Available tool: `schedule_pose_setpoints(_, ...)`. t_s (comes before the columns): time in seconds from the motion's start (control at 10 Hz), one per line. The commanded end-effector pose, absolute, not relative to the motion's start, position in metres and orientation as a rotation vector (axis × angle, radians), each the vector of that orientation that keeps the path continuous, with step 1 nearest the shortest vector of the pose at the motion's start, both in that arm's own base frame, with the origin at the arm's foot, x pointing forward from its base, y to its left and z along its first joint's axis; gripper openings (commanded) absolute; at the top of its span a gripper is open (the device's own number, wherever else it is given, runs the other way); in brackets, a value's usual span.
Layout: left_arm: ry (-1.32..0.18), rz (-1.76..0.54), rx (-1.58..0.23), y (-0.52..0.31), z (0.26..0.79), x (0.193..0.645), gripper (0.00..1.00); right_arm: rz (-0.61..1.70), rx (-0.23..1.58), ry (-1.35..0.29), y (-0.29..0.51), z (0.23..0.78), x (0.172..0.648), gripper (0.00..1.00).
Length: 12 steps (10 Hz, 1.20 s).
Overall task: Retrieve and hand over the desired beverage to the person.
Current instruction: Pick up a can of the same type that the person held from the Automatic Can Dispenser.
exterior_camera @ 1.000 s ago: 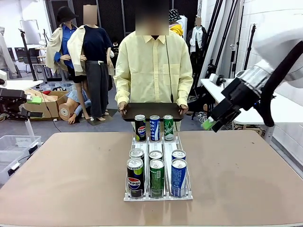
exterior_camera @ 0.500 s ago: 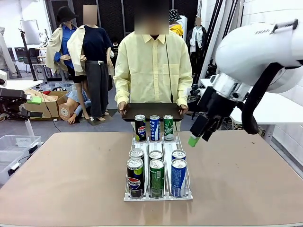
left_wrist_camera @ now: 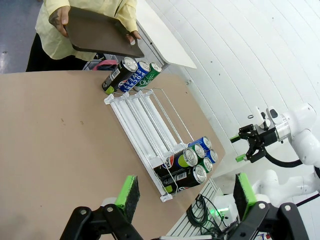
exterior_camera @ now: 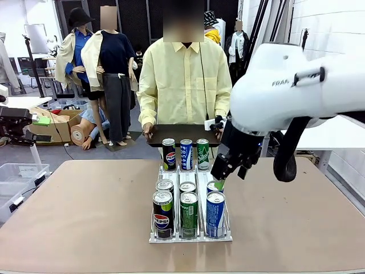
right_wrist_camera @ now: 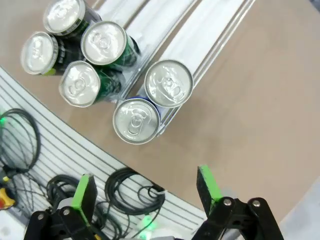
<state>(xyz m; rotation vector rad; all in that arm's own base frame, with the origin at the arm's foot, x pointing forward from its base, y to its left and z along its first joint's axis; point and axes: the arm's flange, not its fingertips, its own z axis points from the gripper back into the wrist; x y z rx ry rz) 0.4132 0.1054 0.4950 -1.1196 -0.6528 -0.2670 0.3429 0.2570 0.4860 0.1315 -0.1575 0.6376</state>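
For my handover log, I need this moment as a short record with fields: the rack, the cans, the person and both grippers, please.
rack: white, three lanes, on the table
near cans: six, two per lane, at the robot's end
far cans: three, at the person's end
person: at the far edge, holding a dark tray with both hands
right gripper: open, empty, above the blue cans in the right lane
left gripper: open, empty, apart from the rack
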Motion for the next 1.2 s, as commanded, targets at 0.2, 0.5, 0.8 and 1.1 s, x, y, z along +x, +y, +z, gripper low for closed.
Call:
schedule_pose_setpoints(0.2,-0.658,-0.266,-1.134,0.107,0.497,0.412,1.00,0.604,0.029,-0.116,0.286,0.454,0.345,1.00)
schedule_pose_setpoints(0.5,-0.658,-0.266,-1.134,0.107,0.497,0.412,1.00,0.606,0.019,-0.109,0.297,0.442,0.342,1.00)
schedule_pose_setpoints(0.8,-0.658,-0.266,-1.134,0.107,0.497,0.412,1.00,0.584,0.014,-0.136,0.306,0.437,0.348,1.00)
schedule_pose_setpoints(1.1,-0.658,-0.266,-1.134,0.107,0.497,0.412,1.00,0.579,0.009,-0.154,0.314,0.433,0.357,1.00)
